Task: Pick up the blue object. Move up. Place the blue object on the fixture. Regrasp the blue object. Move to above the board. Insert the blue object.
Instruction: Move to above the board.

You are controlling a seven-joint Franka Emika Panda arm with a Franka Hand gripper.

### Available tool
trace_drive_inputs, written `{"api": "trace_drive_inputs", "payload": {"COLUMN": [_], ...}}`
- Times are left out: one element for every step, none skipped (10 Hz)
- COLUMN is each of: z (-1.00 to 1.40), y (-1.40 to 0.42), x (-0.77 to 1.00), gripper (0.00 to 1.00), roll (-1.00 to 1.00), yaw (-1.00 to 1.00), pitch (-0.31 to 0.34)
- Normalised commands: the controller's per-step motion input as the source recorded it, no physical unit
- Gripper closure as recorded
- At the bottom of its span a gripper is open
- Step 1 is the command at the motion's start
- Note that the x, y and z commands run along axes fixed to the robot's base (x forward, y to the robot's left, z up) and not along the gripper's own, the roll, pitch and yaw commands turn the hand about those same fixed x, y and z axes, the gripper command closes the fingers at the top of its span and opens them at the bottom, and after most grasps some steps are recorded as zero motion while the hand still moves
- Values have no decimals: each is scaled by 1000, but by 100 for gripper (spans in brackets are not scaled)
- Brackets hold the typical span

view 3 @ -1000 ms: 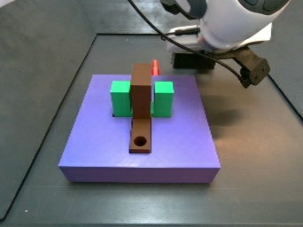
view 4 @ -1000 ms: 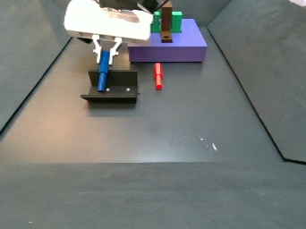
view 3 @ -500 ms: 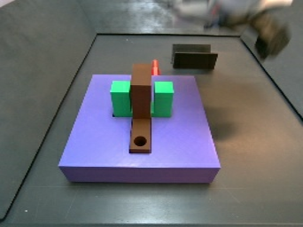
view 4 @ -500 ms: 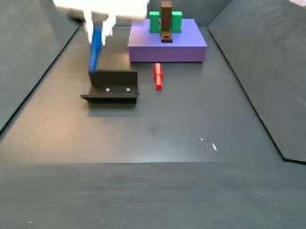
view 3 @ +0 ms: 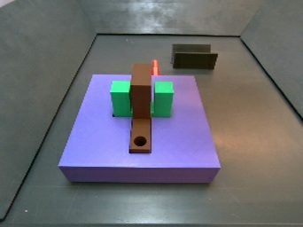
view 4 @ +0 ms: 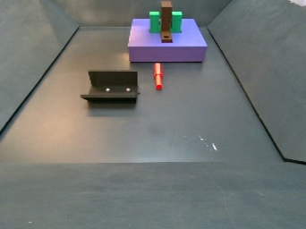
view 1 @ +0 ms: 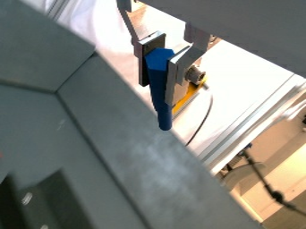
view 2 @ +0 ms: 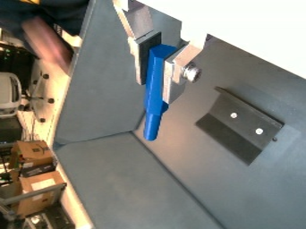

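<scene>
Gripper [view 2: 160, 61] out of both side views, clamping blue object [view 2: 155, 97] at its upper end, peg hanging free, well above fixture [view 2: 242, 124]. Probably handling light, rigid, slippery; gripping near one end.

— Where's the blue object [view 1: 160, 85]?
— Clamped between the gripper [view 2: 156, 54] fingers in both wrist views, off the floor, out of both side views.
— The fixture [view 4: 110, 87]?
— Dark, empty, near the lavender board [view 3: 142, 133].

The gripper [view 2: 158, 55] holds the blue object [view 2: 156, 94] above the fixture [view 2: 245, 126], apart from the board [view 4: 167, 47].
</scene>
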Motion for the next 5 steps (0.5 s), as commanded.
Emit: {"api": "trace_drive_inputs", "payload": {"z": [344, 295, 311, 332, 300], "y": [-6, -1400, -1400, -1400, -1400], "x": [11, -1131, -1156, -1244, -1276], "gripper": [100, 100, 100, 100, 100], "roll": [-10, -1000, -1000, -1000, -1000], "yaw": [27, -144, -142, -125, -116], "pitch": [91, 197, 191, 176, 180]}}
